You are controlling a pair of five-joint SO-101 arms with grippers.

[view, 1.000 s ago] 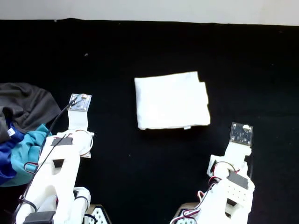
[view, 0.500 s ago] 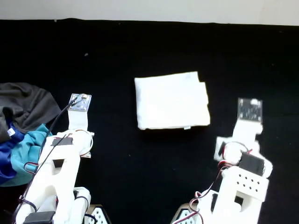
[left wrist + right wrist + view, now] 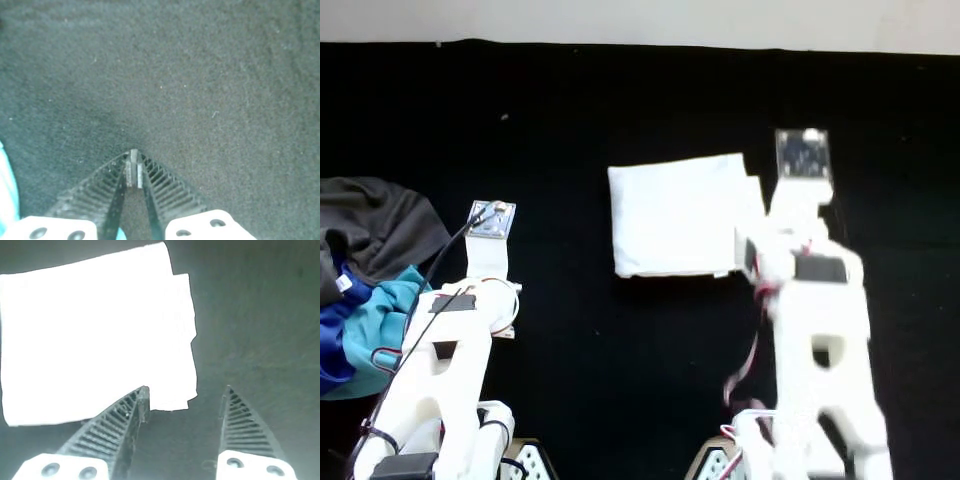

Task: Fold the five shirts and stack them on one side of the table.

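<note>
A folded white shirt (image 3: 685, 215) lies flat near the middle of the black table (image 3: 620, 100). My right arm (image 3: 810, 290) stretches along the shirt's right edge. In the right wrist view my right gripper (image 3: 186, 392) hovers open above the near right corner of the white shirt (image 3: 95, 335), with nothing between its fingers. My left arm (image 3: 460, 340) stands at the front left. My left gripper (image 3: 132, 167) is shut and empty over bare black cloth. A heap of unfolded shirts sits at the left edge: dark grey (image 3: 375, 225), teal (image 3: 375, 320) and blue (image 3: 335, 345).
The black cloth runs back to a pale wall edge (image 3: 640, 20). A sliver of teal fabric (image 3: 7, 192) shows beside the left gripper. Bare cloth lies right of the white shirt and in front of it.
My right arm has swung forward from the front right of the table to the white shirt's right edge. The left arm and the shirts have not moved.
</note>
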